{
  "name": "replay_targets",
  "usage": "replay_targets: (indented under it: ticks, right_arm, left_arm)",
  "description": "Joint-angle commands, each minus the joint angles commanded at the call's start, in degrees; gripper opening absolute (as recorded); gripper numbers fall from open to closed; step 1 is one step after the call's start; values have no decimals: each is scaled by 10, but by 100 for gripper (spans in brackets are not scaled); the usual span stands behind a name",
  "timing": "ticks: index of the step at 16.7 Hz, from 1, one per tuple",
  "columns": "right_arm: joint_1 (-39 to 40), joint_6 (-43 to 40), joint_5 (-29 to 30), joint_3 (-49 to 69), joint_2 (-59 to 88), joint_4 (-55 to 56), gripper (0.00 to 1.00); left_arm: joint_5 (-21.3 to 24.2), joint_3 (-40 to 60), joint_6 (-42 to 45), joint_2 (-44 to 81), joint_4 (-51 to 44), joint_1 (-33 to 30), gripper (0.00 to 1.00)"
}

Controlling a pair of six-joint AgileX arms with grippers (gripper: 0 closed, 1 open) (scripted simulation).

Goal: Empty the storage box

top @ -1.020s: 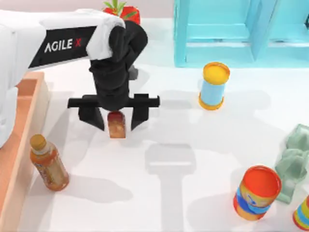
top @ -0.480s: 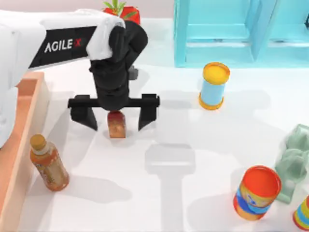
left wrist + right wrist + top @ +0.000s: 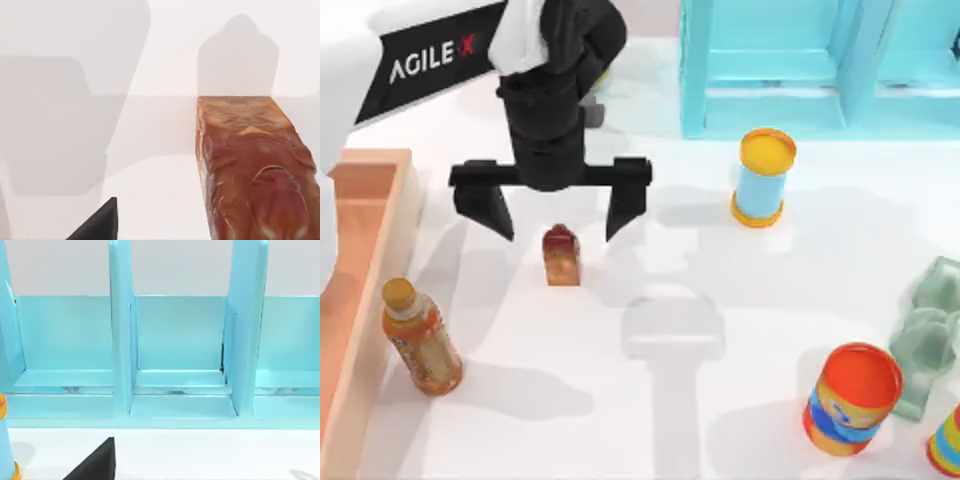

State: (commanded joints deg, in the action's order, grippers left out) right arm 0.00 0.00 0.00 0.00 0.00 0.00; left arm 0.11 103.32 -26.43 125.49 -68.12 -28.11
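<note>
Top view: left end effector [image 3: 558, 213] spread wide above a small red-brown bottle [image 3: 561, 256] standing on the table [image 3: 720, 300]; storage box [image 3: 365, 260] at the left edge.
Left wrist: bottle [image 3: 250, 165] close, apparently ungripped.
Right wrist: turquoise shelf [image 3: 180, 355]; right end effector's state cannot be told.

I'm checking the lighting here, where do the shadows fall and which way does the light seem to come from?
Top view: a T-shaped shadow falls on the table, below and right of the small red bottle. Left wrist view: soft grey shadows beside the bottle.
</note>
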Motion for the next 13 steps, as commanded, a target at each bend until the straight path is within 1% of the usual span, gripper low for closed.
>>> replay_targets:
  ticks: [3,9,11,13]
  right_arm:
    - [0,0,0,0,0,0,100]
    - [0,0,0,0,0,0,100]
    - [0,0,0,0,0,0,100]
    - [0,0,0,0,0,0,100]
  left_arm:
    - [0,37,0,-13,-47,0,100]
    - [0,37,9,-16,-51,10,100]
    - [0,29,41,-29,-57,42,100]
    - [0,14,95,-51,-65,96,100]
